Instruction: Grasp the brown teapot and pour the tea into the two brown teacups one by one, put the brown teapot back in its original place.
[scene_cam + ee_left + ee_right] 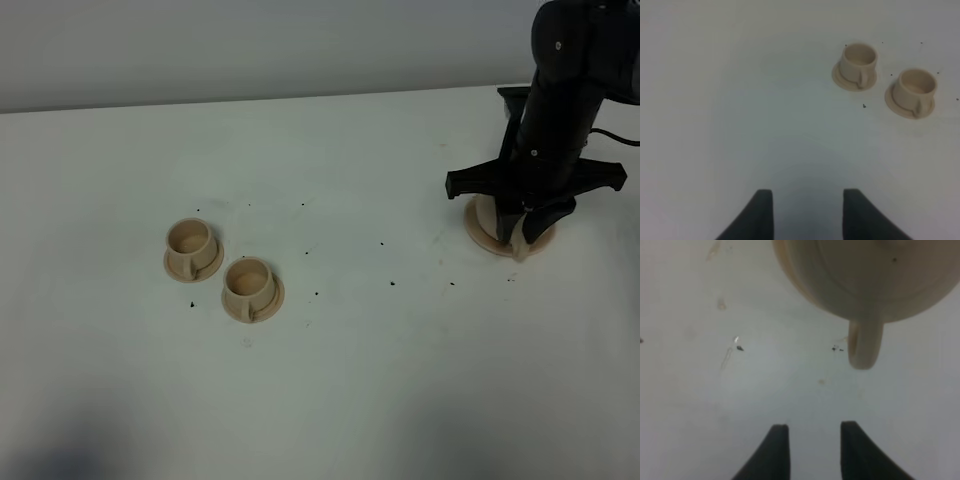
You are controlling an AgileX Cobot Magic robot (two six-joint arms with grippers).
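The brown teapot [492,215] sits on its wide tan saucer, the original place [476,234], at the right of the table, mostly covered by my right arm. In the right wrist view the teapot's body [865,275] and its loop handle [865,342] lie just ahead of my right gripper [810,440]. That gripper is open with nothing between its fingers, and the handle is clear of them. The two brown teacups [192,246] [250,286] stand on small saucers left of centre. They also show in the left wrist view, teacups [858,64] [914,90], far ahead of my open, empty left gripper [807,202].
The white table [360,380] carries a few small dark specks [392,283] between the cups and the teapot. A pale wall runs along the table's far edge [250,98]. My left arm does not show in the high view.
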